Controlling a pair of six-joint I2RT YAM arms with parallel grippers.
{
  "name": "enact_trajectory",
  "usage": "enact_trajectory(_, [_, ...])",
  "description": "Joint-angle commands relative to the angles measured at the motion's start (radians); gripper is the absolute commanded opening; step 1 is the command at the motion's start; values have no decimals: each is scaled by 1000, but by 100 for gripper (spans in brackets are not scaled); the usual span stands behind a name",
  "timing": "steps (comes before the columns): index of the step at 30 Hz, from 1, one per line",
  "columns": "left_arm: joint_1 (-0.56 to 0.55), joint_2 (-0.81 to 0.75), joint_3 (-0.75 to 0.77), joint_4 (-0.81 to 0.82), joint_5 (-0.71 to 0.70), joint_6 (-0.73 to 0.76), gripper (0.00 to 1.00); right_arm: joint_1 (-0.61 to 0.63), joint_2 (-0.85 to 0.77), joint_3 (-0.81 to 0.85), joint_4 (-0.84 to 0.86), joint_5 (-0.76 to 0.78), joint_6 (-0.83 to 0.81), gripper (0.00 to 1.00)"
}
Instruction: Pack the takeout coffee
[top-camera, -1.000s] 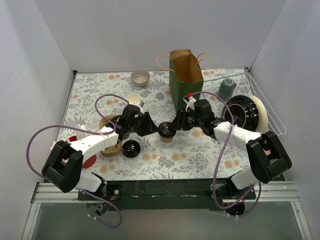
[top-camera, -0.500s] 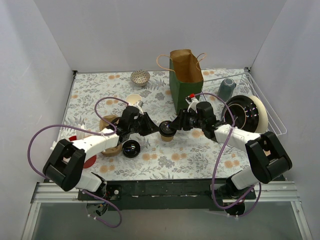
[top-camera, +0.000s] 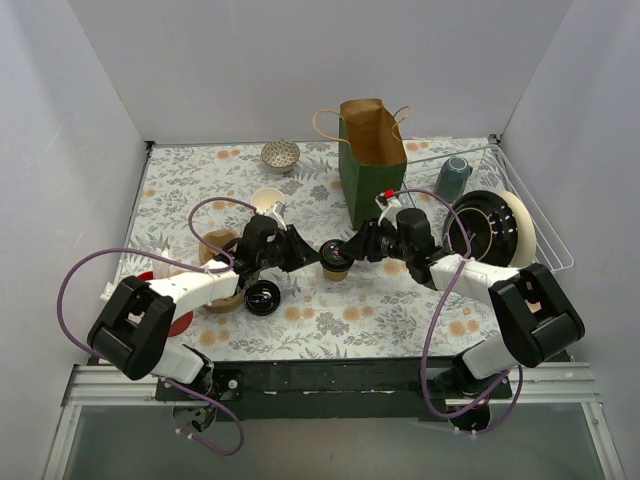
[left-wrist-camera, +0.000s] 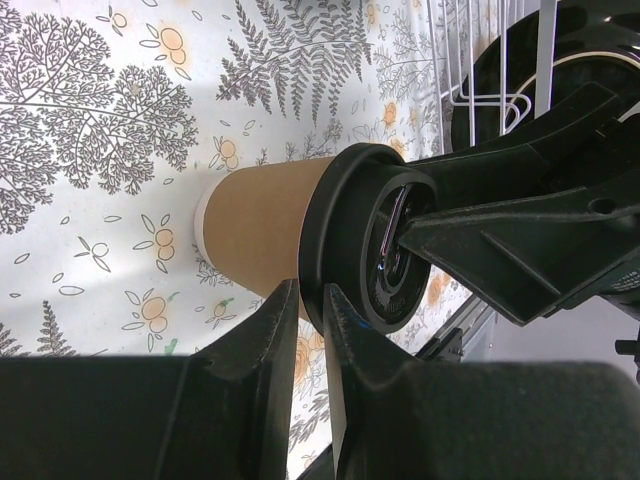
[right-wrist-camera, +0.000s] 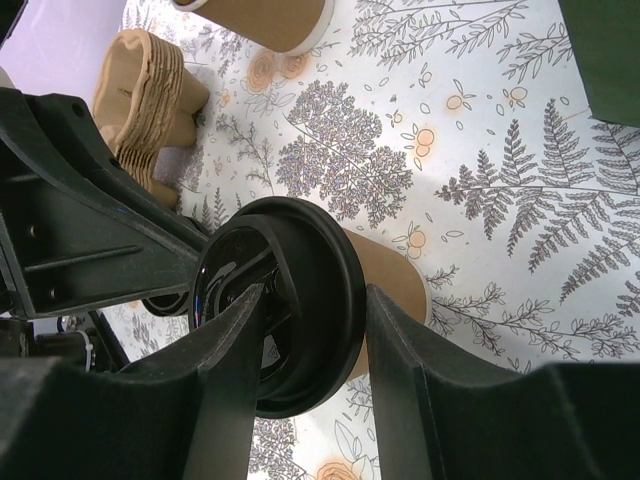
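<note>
Takeout coffee (top-camera: 335, 266) upright just in front of the green paper bag (top-camera: 372, 170). Right gripper (right-wrist-camera: 308, 322) straddles its black lid (right-wrist-camera: 285, 300), fingers spread. Left gripper (left-wrist-camera: 308, 345) nearly closed, pinching lid rim.

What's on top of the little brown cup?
A round black lid sits on the takeout coffee. Both the left gripper and right gripper are at its rim. What's inside the cup is hidden.
</note>
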Motion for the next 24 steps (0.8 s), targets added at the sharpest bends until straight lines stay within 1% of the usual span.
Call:
enact_trajectory(1, [-17,121,-116,-230,-101,79,15,21,79,-88,-178,22,-55,47])
enact_trajectory(3, [-18,129,-133,-201,-88,76,14,21,82,-117,-152,26,-49,46])
enact_trajectory(7, [-24,150,-190,-150,-46,47,11,21,84,-157,-110,35,-37,45])
enact_trajectory(16, [-57,164,-214,-150,-78,38,8,21,67,-191,-98,58,-30,44])
enact_trajectory(20, [-67,181,-256,-92,-75,16,4,23,58,-191,-106,74,-37,44])
enact_trajectory(24, [-86,159,-247,-92,-71,7,4,21,62,-195,-89,66,-40,43])
